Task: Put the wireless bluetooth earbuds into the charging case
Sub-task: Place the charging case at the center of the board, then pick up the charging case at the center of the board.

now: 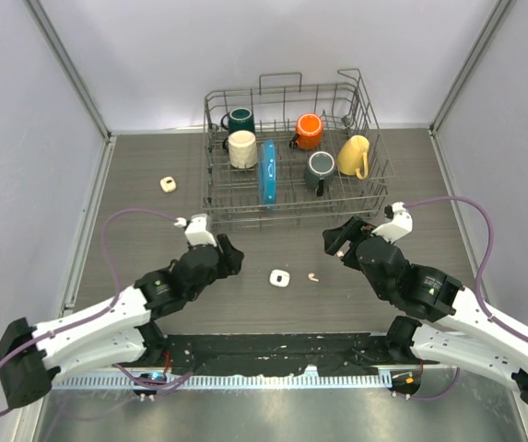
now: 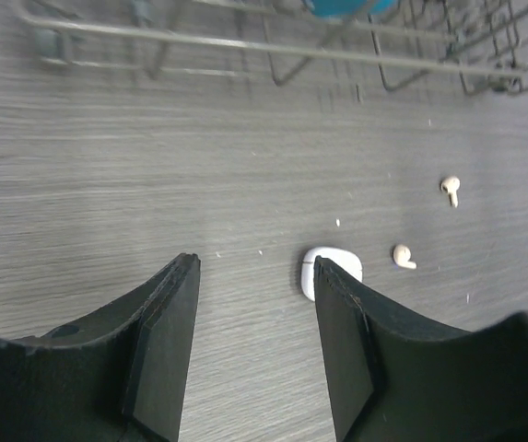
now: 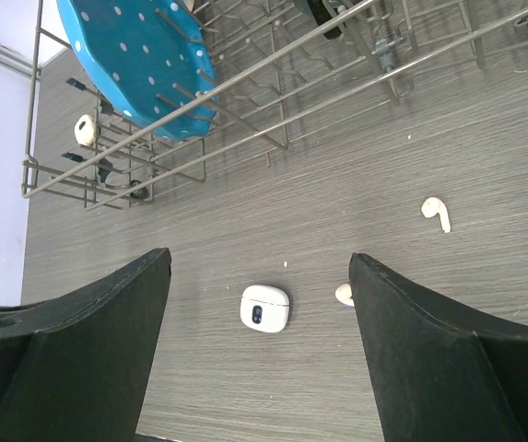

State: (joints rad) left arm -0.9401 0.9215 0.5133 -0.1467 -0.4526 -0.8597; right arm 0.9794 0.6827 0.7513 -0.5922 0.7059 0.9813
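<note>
The job has not really begun. The little white case (image 3: 264, 308) sits on the gray surface (image 1: 134, 166), in the middle, in front of the dish rack (image 1: 282, 90). I cannot tell if its lid is up or down.

Two earbuds lie on the surface, not in the case. One earbud (image 2: 403, 256) is just beside the case. The other earbud (image 2: 451, 189) is a bit farther off, on the same side. No earbud shows inside the case. I see only these two.

The left pincer (image 2: 254, 276) is partly open. Nothing is between its two black fingers. It is well above the surface, near the case, and one finger hides a bit of the case in its own view.

The right pincer (image 3: 259, 267) is wide open and holds nothing. It hangs over the surface on the other side, looking down at the case and the earbuds.

Another small cream case (image 1: 167, 184) lies far off, past the left corner of the rack.

So I think everything is left to do: pick up each earbud, bring it to the case, and push it in.
</note>
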